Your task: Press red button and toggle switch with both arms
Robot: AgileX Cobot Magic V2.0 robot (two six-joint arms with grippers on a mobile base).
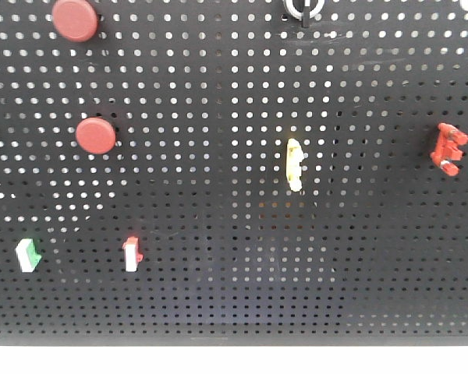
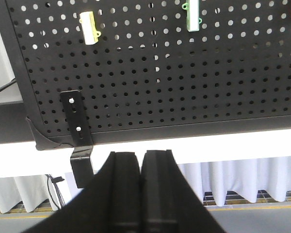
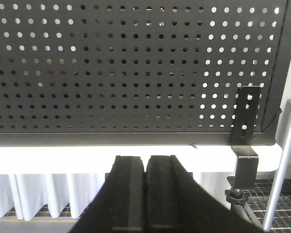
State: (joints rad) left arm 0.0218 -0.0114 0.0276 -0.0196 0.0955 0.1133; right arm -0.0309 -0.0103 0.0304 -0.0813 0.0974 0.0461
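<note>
On the pegboard (image 1: 218,304), upper left, an upper red button (image 1: 75,19) and a lower red button (image 1: 97,135) face straight out. A yellow switch (image 1: 294,164) stands near the centre, long axis vertical. Below the pegboard's bottom edge, the left gripper (image 2: 141,162) and right gripper (image 3: 146,165) are pressed closed, empty, touching nothing.

We're looking at a hard backlit setup: light pokes through the pegboard (image 1: 234,296) holes as white dots, brightest across the upper part of the front view. The tabletop (image 2: 208,145) strip blows out to pure white in both wrist views (zero detail there). The left pincer (image 2: 141,160) and right pincer (image 3: 145,162) read as soft black silhouettes, too close to be sharp.
</note>
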